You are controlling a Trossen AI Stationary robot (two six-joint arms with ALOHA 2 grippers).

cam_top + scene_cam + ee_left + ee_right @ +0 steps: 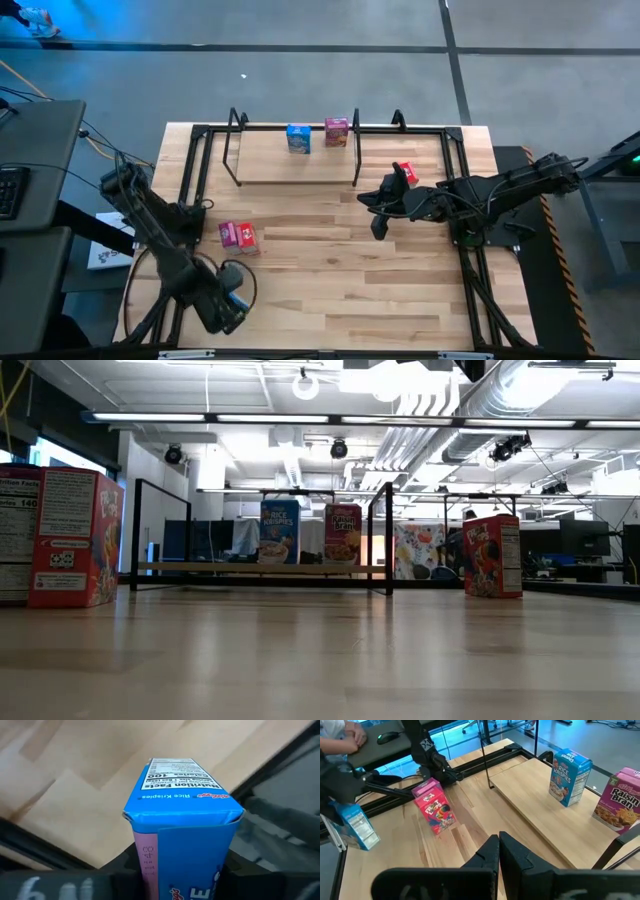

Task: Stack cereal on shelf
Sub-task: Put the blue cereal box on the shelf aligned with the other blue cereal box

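Observation:
The shelf (290,166) stands at the table's far side, with a blue Rice Krispies box (298,138) and a magenta Raisin Bran box (336,132) upright on its board; both also show in the right wrist view (568,776) (619,800). My left gripper (232,292) is near the table's near left corner, shut on another blue cereal box (182,810). My right gripper (378,228) is shut and empty over the table's right middle. A pink box and a red Froot Loops box (238,235) stand upright on the table left of centre. A red box (403,175) stands by the right arm. My left gripper pinches the blue box between its two fingers (120,872), one on each side of the box's end nearest the wrist (190,885). The box's free end flap (180,817) points away from the wrist. The box seems clear of the table.
Black frame rails (462,200) run along the table's left and right edges. The shelf's upright end rails (388,538) stand at both ends of its board. Bare plank tabletop (350,280) lies between the shelf and the near edge. A person's hands (342,737) show beyond the table's left side.

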